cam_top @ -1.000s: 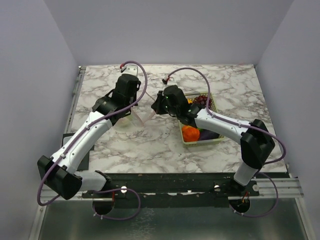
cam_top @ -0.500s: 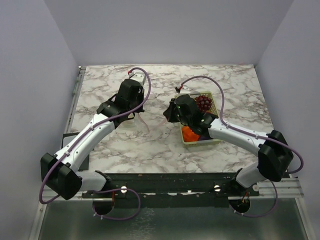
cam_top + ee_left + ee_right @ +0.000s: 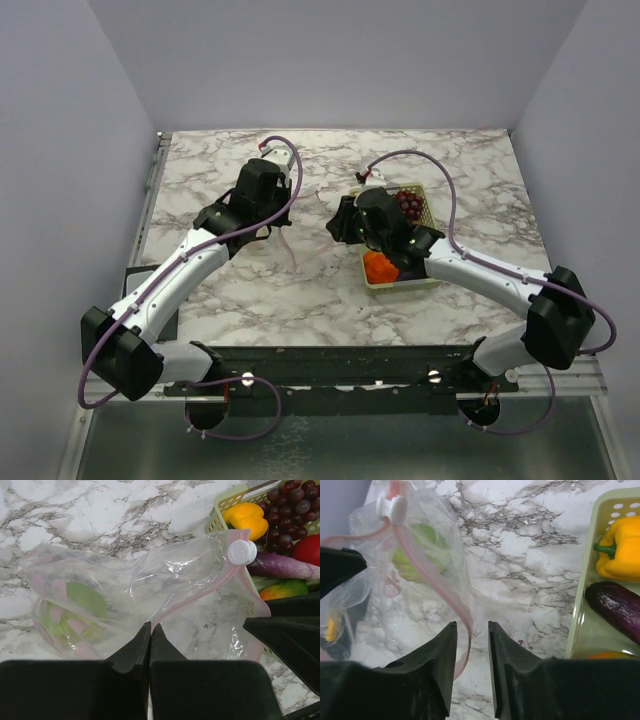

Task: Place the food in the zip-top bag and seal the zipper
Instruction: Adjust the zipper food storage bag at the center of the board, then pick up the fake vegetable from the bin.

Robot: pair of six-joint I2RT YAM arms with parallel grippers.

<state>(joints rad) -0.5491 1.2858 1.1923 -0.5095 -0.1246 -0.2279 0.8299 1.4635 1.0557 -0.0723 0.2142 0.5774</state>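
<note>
Left gripper [image 3: 150, 630]: jaws clamped on zip-top bag [image 3: 125, 575] edge.
Right gripper [image 3: 471, 630]: jaws parted, zipper [image 3: 420, 560] loose between them.
Location: bag at table centre, 9 o'clock of basket [image 3: 577, 625].
Risk: one-sided hold may let mouth collapse, blocking food [image 3: 620, 550].

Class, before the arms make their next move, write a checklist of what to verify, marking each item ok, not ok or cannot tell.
1. Left gripper clamped on the zip-top bag: ok.
2. Right gripper jaws apart: ok.
3. All food bagged: not ok; one green piece inside, yellow pepper, eggplant and grapes in the basket.
4. Zipper open for loading: cannot tell.
</note>
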